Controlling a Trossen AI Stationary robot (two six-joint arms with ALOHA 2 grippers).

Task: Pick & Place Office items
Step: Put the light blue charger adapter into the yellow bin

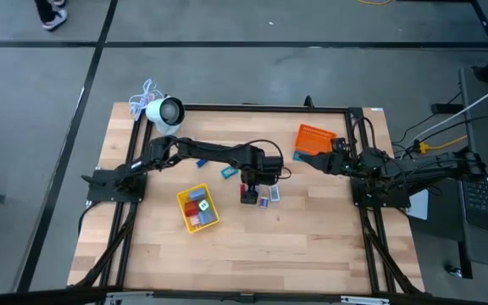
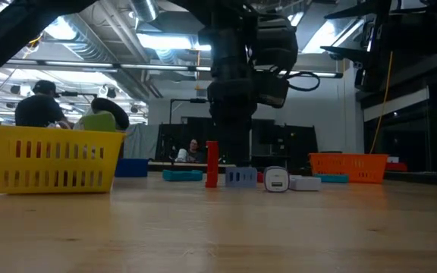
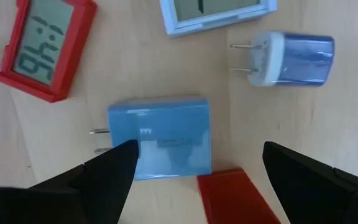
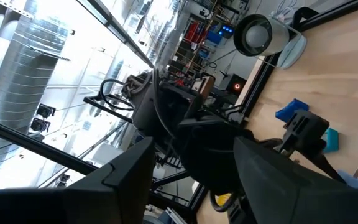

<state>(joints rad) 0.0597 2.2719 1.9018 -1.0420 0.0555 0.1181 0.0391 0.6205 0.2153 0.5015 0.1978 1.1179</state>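
Lying flat — blue charger (image 3: 166, 140), prongs toward red clock (image 3: 45, 46).

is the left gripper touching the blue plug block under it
Apart. The left wrist view shows the left gripper open above the blue plug block, which lies flat on the table, jaws not closing on it.

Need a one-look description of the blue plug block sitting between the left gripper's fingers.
Find the left gripper, open above the cluster of small pieces at the table's middle. Right below it lies a flat light-blue charger, prongs sticking out sideways. Its neighbours are a red clock, a rounder blue-and-white plug and a red block.
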